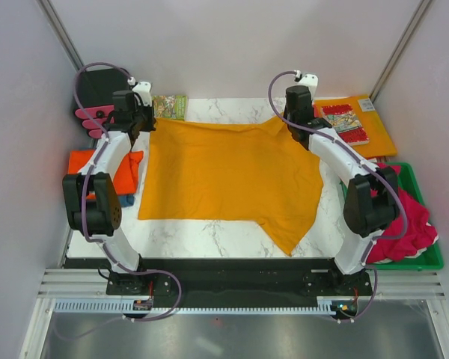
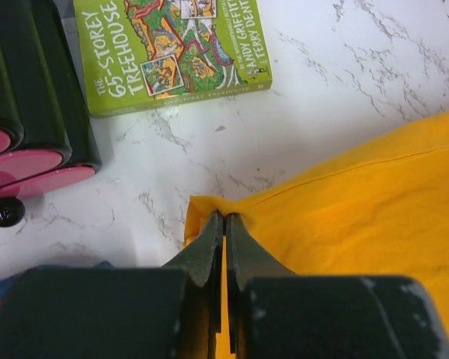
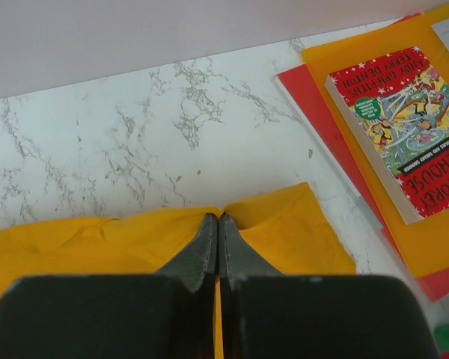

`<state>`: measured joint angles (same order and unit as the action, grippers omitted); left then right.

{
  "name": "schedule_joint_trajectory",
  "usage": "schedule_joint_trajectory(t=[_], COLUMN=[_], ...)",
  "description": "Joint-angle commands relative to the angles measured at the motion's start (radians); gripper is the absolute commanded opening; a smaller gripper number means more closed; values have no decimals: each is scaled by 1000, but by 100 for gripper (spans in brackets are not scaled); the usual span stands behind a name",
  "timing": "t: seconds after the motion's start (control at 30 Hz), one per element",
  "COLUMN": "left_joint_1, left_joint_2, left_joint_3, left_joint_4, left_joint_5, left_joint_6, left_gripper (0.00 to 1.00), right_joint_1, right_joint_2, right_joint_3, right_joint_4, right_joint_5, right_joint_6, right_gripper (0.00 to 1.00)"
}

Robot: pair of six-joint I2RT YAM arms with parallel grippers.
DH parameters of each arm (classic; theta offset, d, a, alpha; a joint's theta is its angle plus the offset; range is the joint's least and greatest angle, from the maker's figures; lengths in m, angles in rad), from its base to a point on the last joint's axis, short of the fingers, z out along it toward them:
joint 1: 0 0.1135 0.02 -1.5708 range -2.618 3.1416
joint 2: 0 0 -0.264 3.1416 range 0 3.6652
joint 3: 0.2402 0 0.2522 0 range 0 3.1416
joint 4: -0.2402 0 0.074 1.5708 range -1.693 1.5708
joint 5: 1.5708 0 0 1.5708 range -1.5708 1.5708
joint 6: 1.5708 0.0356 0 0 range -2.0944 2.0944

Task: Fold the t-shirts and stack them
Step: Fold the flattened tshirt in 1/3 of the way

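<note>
The mustard t-shirt (image 1: pixel 232 176) lies spread over the marble table, one sleeve hanging toward the front right. My left gripper (image 1: pixel 141 126) is shut on its far left corner, seen in the left wrist view (image 2: pixel 224 217). My right gripper (image 1: pixel 293 123) is shut on its far right edge, seen in the right wrist view (image 3: pixel 218 218). A folded red-orange t-shirt (image 1: pixel 123 168) lies at the left with a blue one under it. Crimson-pink t-shirts (image 1: pixel 408 221) are piled in the green bin (image 1: pixel 426 258) at the right.
A green book (image 1: pixel 169 106) lies at the far left, also in the left wrist view (image 2: pixel 172 48). A black-and-pink object (image 1: pixel 96 112) sits left of it. An orange folder (image 1: pixel 378 127) with a red comic book (image 1: pixel 346 123) lies at the far right.
</note>
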<state>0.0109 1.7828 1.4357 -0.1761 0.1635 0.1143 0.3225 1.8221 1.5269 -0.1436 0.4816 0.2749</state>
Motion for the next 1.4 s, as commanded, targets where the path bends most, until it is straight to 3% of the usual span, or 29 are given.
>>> schedule_joint_trajectory(t=[0.0, 0.57, 1.37], left_joint_1=[1, 15, 37], left_joint_2=[-88, -188, -42], left_joint_3=[-67, -288, -284], left_joint_4=[41, 79, 102], left_joint_5=[-5, -30, -51], left_joint_6=[42, 67, 90], left_gripper=[2, 2, 2], right_joint_1=[10, 32, 92], right_joint_2=[-96, -267, -330], right_joint_3=[-115, -379, -562], right_joint_4=[26, -17, -62], right_joint_5=[35, 54, 61], right_joint_6=[35, 112, 198], right_gripper=[0, 0, 0])
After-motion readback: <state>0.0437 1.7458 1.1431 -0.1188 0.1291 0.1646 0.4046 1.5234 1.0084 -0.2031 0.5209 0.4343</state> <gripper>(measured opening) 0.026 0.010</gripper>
